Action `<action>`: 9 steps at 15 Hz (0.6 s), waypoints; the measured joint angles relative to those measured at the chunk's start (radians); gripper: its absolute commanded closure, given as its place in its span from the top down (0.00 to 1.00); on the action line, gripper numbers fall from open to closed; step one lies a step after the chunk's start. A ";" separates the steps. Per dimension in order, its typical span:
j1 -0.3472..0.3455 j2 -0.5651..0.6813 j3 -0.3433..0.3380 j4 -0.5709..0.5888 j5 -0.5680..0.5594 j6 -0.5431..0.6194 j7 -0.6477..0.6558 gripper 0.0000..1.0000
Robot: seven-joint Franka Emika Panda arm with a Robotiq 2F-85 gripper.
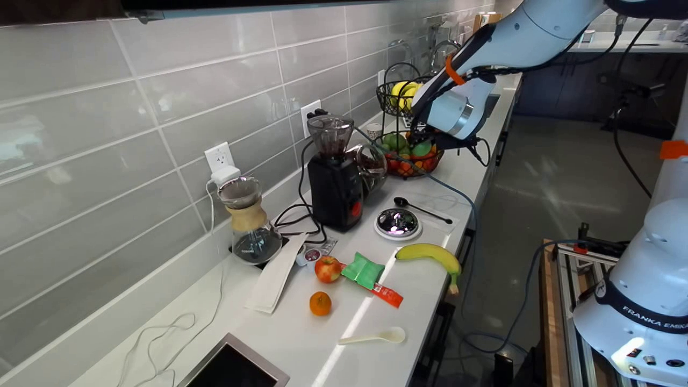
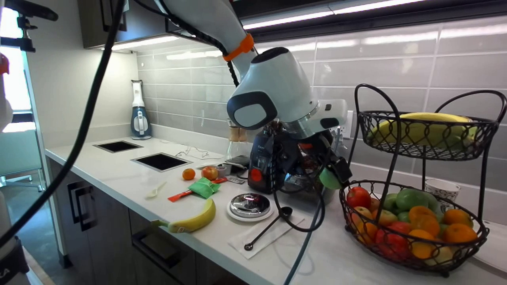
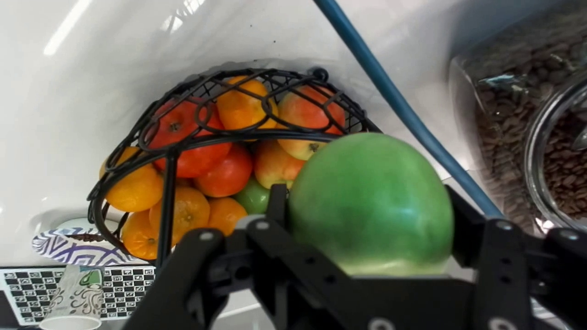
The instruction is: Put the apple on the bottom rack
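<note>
The light-green apple is held between the two fingers of my gripper in the wrist view. In an exterior view the apple hangs in the air below the gripper, just beside the near-left rim of the bottom rack. The bottom rack is the wide black wire basket, filled with oranges, red fruits and green fruits. In the wrist view its rim is left of and behind the apple. In an exterior view the arm partly hides the rack.
The upper basket with bananas sits above the bottom rack, with a black upright at the side. A coffee grinder, a glass jar of beans and a blue cable are close by. A patterned cup stands behind.
</note>
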State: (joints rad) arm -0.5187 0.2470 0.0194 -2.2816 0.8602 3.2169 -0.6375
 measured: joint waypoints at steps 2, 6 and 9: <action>0.000 0.001 0.003 0.003 0.001 0.007 0.001 0.53; -0.009 0.046 0.039 0.052 0.007 0.124 0.028 0.53; -0.011 0.104 0.043 0.096 0.007 0.159 0.045 0.53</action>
State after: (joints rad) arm -0.5295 0.3506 0.0628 -2.1856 0.8667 3.3761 -0.5926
